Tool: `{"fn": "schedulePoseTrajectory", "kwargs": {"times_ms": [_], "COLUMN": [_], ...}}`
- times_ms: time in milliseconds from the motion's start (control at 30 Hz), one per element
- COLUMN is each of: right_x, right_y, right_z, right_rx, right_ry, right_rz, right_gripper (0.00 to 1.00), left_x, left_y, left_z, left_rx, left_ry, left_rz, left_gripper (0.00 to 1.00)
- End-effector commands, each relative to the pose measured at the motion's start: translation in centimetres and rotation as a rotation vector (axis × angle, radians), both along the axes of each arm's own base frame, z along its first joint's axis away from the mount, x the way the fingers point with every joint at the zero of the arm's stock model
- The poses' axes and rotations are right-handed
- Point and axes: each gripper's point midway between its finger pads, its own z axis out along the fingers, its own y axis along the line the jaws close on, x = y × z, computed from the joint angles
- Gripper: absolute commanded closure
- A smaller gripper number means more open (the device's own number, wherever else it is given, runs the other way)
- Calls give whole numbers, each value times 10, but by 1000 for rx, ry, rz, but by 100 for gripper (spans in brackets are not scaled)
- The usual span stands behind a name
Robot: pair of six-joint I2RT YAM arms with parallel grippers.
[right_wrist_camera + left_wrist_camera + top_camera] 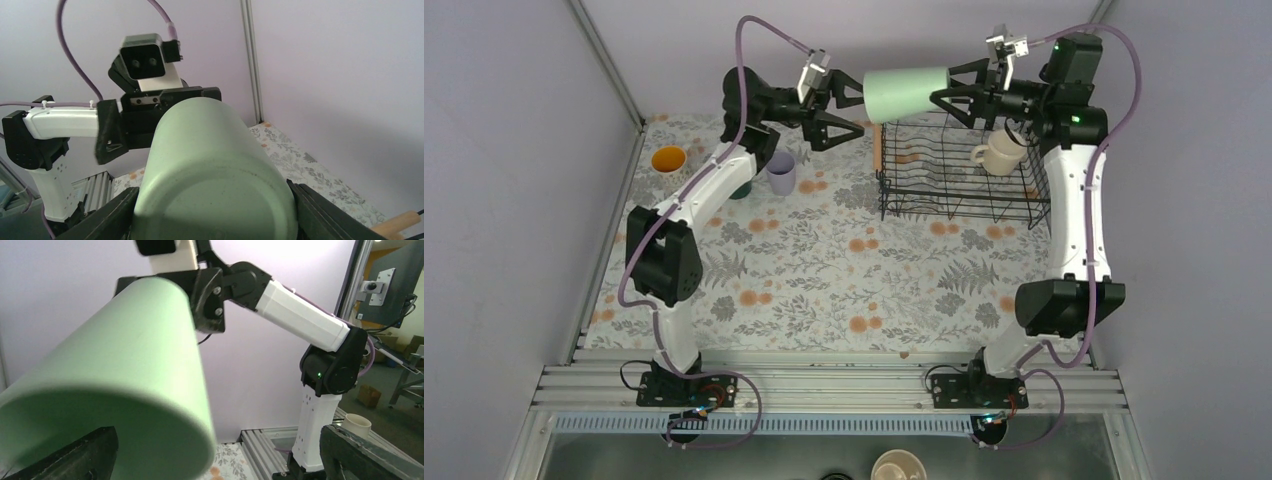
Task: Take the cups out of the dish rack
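From above, the floral mug point(669, 159), the lavender tumbler point(781, 172) and the half-hidden dark green mug point(741, 190) stand on the table. The cream mug point(996, 152) sits in the dish rack point(959, 205), and the right gripper point(946, 90) pinches the mint green cup point(906, 93) sideways above the rack's left end. The left wrist view shows the left gripper point(859, 112) spread wide at the cup's mouth, and the right wrist view shows fingers pressed on its base. I judge three unloaded, one mid-handover, one left.

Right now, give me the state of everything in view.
Mint cup: sideways in the air, gripped near its base.
Right gripper: shut on mint cup.
Left gripper: open, at the cup's mouth.
Cream mug: tilted in the rack.
Lavender tumbler: upright on table.
Orange mug: upright on table.
Green mug: mostly hidden by left arm.
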Motion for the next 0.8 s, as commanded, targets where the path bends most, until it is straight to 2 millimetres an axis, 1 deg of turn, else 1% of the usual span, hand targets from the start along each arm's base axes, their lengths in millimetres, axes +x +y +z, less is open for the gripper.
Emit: {"fn": "schedulePoseTrajectory", "kwargs": {"times_ms": [0, 67, 167, 300, 367, 500, 533, 600, 667, 700, 767], "right_x": [10, 14, 18, 18, 16, 11, 10, 6, 6, -4, -8], "right_y": [8, 8, 8, 8, 9, 12, 13, 13, 14, 14, 15], "right_z": [-2, -4, -8, -8, -7, -10, -10, -10, -14, -5, -1], "right_rx": [8, 3, 1, 7, 14, 28, 28, 28, 28, 26, 25], "right_ry": [1, 1, -7, -12, -10, 11, 11, 6, 12, -15, -24], "right_rz": [32, 23, 14, 16, 33, 68, 72, 76, 79, 79, 76], "right_gripper": [71, 71, 70, 67, 66, 57, 56, 55, 52, 49, 43], "left_x": [-2, -4, -6, -8, -10, -9, -8, -7, -9, -10, -11], "left_y": [-15, -17, -17, -16, -16, -15, -16, -16, -15, -15, -14], "left_z": [6, 6, 7, 11, 14, 19, 20, 20, 20, 21, 22], "left_rx": [-6, -8, -6, 3, 4, 1, 6, 11, 12, 12, 14], "left_ry": [-42, -44, -48, -51, -58, -55, -47, -48, -59, -64, -72], "left_rz": [-22, -31, -36, -34, -32, -18, -11, 1, 6, 5, 10], "left_gripper": [0, 2, 9, 19, 29, 64, 68, 70, 72, 74, 82]}}
